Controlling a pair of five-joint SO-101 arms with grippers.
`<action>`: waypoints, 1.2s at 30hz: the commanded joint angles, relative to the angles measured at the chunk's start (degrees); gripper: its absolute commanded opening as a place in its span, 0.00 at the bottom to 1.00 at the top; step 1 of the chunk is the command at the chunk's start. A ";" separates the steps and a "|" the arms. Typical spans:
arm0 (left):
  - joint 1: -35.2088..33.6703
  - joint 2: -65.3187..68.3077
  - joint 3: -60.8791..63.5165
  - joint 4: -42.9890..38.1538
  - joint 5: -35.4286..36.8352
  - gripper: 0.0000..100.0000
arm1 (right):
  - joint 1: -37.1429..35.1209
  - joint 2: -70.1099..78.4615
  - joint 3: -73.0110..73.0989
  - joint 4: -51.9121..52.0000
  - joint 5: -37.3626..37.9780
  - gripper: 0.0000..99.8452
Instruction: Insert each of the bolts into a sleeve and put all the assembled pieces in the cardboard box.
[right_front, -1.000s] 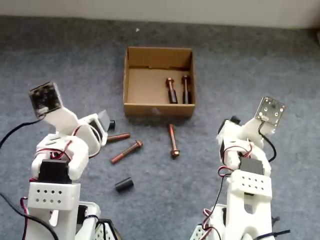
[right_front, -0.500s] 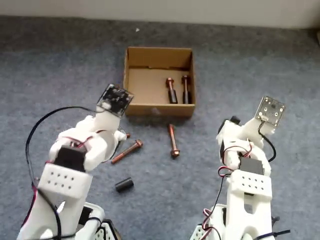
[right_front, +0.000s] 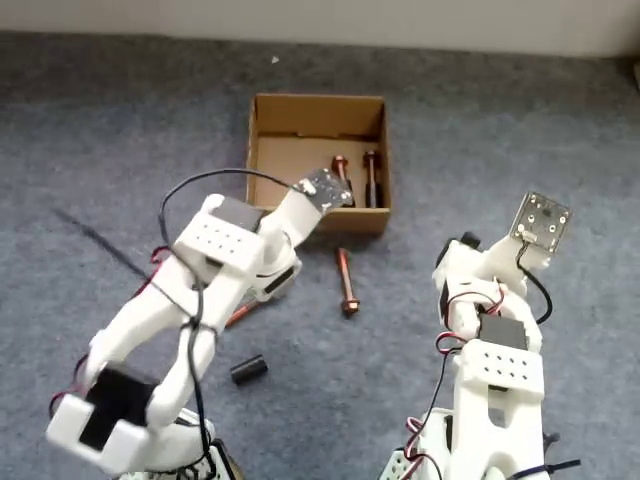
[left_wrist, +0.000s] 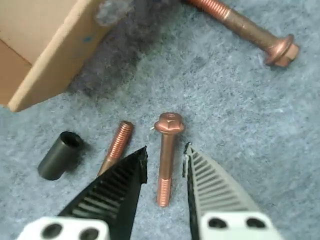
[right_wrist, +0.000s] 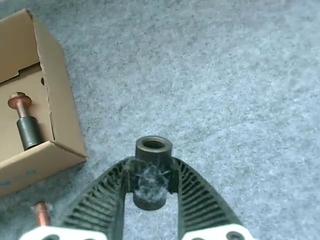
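My left gripper (left_wrist: 165, 149) is open and low over the carpet, its fingers on either side of a copper bolt (left_wrist: 166, 155). A second bolt (left_wrist: 116, 149) lies just beside one finger, and a black sleeve (left_wrist: 60, 155) rests next to it. A third bolt (right_front: 346, 282) lies in front of the cardboard box (right_front: 265, 160), which holds two assembled pieces (right_front: 372, 178). My right gripper (right_wrist: 150, 172) is shut on a black sleeve (right_wrist: 152, 150), held upright to the right of the box. Another sleeve (right_front: 248, 369) lies on the carpet near the front.
The left arm (right_front: 225, 265) stretches across the middle and hides the bolts beneath it in the high view. The box corner (left_wrist: 45, 55) stands close to the left gripper. Grey carpet spreads open around and to the right of the box.
The left arm has swung from the far left towards the middle and down over the two bolts before the box. The right arm has kept still with its sleeve.
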 joint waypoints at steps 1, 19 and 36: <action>-0.04 8.22 -4.53 0.44 -2.37 0.13 | -0.48 -1.19 -0.48 -1.27 0.35 0.00; 0.57 20.00 -8.04 -3.34 3.60 0.01 | -0.48 -1.63 -0.48 -1.19 0.35 0.00; 0.04 -18.42 10.68 -16.79 12.48 0.00 | -19.30 -11.21 -3.47 8.31 0.70 0.00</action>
